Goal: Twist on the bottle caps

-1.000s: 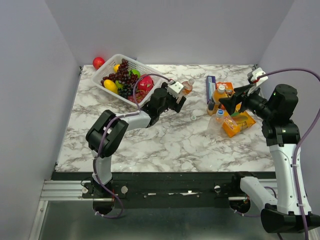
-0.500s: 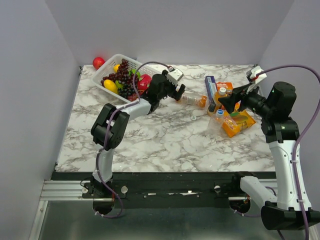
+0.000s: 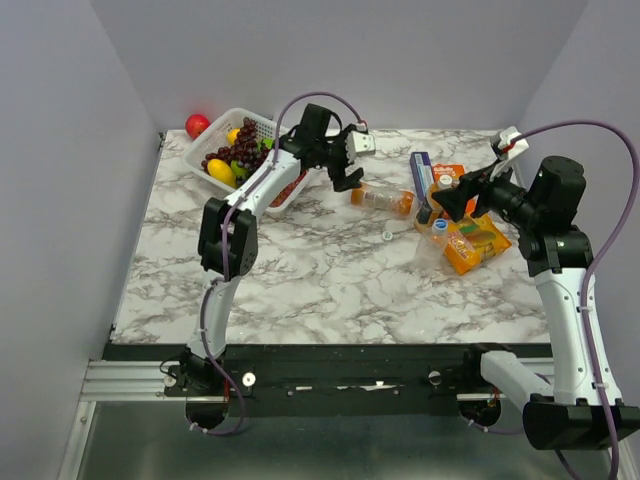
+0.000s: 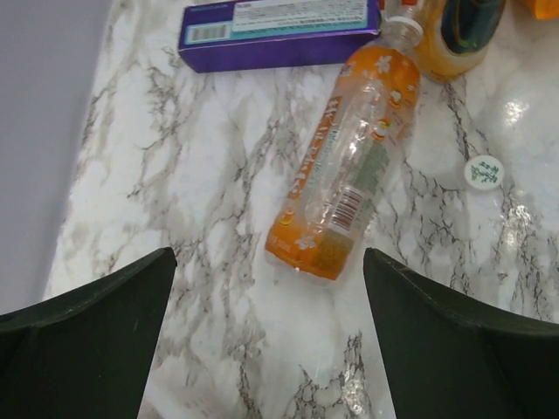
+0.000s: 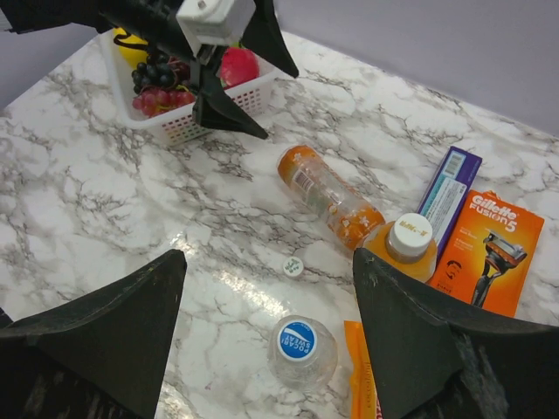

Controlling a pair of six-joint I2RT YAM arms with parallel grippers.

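An orange bottle lies on its side on the marble, its neck towards the purple box; it also shows in the left wrist view and the right wrist view. My left gripper is open and empty, hovering above and behind the bottle's base. A loose white cap lies on the table. A second orange bottle stands upright with a white cap on it. A clear bottle stands with a blue cap on it. My right gripper is open and empty above them.
A white basket of fruit stands at the back left, a red ball behind it. A purple box, an orange razor packet and an orange snack packet lie at the right, close to the bottles.
My left gripper let go of the orange bottle, which now lies on the table. The left gripper then rose and moved towards the back wall. The right gripper barely moved.
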